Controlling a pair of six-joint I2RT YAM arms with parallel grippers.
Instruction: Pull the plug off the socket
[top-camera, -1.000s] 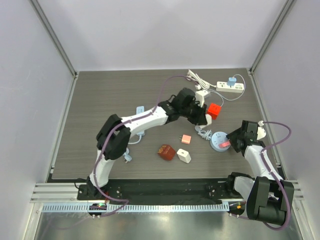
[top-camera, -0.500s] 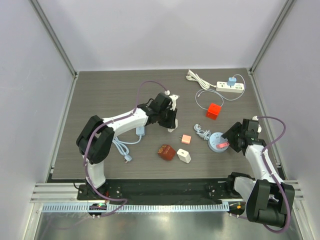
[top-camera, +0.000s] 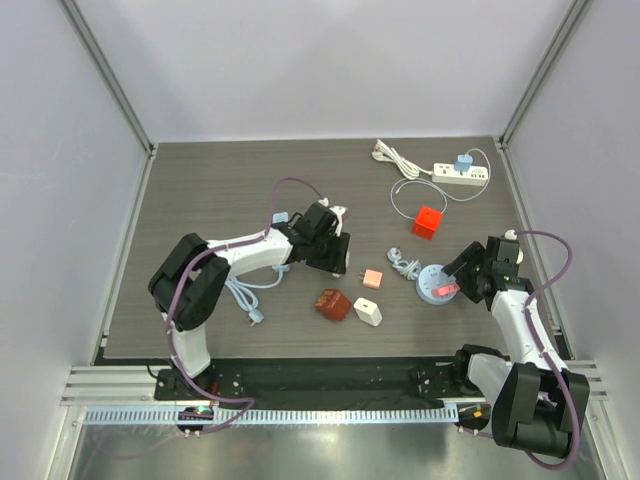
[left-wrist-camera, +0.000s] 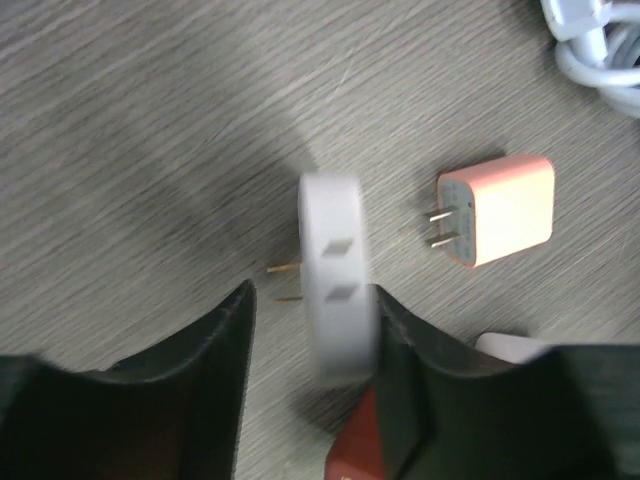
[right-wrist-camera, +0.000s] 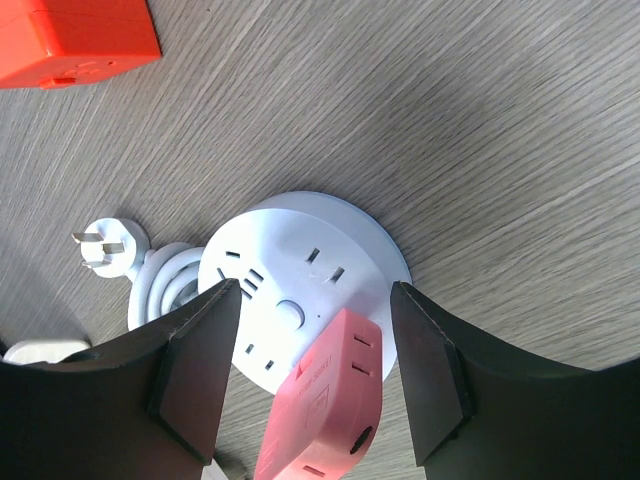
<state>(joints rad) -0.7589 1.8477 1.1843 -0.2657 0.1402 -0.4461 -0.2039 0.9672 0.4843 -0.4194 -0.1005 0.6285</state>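
Note:
A round white socket (right-wrist-camera: 300, 262) lies on the table at the right (top-camera: 434, 284), with a pink-red plug (right-wrist-camera: 325, 400) stuck in its near side. My right gripper (right-wrist-camera: 315, 290) is open, its jaws standing either side of the plug without touching it; it also shows in the top view (top-camera: 462, 279). My left gripper (left-wrist-camera: 312, 295) is open near the table's middle (top-camera: 337, 258). A blurred white plug (left-wrist-camera: 338, 290) with two prongs sits between its jaws, against the right finger, with a gap to the left finger.
Near the left gripper lie a pink adapter (top-camera: 372, 279), a dark red adapter (top-camera: 333, 304) and a white adapter (top-camera: 368, 313). A red cube (top-camera: 429, 222) and a white power strip (top-camera: 460, 177) with a blue plug lie further back. A blue-plugged cable (top-camera: 245, 295) lies at the left.
My left arm has swung from beside the red cube back left and nearer, with the white plug between its jaws. The right gripper has stayed over the round socket.

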